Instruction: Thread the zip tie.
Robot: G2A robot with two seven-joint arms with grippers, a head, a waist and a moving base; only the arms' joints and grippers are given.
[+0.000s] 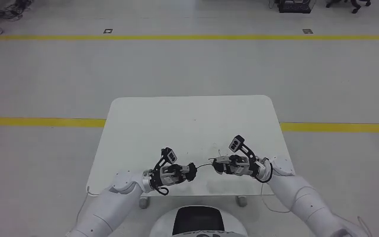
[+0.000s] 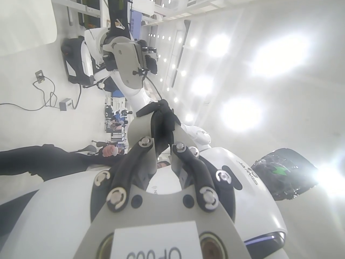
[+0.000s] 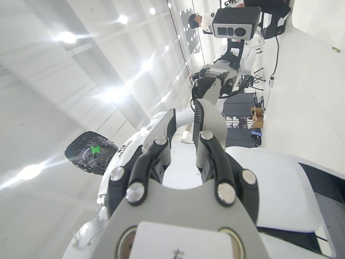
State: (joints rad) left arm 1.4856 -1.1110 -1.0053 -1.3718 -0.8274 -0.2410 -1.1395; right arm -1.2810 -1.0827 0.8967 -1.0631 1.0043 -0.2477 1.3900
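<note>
Zip tie (image 1: 204, 164): thin black plastic strip, bowed in a shallow arc, over table (image 1: 189, 112) (white, smooth, rounded-corner rectangle), close to robot-side edge, approx. mid-length. L gripper (image 1: 190, 170): grey fingers w/ black pads, clenched on one end of the tie. R gripper (image 1: 218, 165): jaws parted, ribbed black pad on one finger. Its tips sat at tie's other end; contact not discernible. Both forearms crossed robot-side edge, angled inward. Grippers roughly level, pointed tip-to-tip, near each other.
</note>
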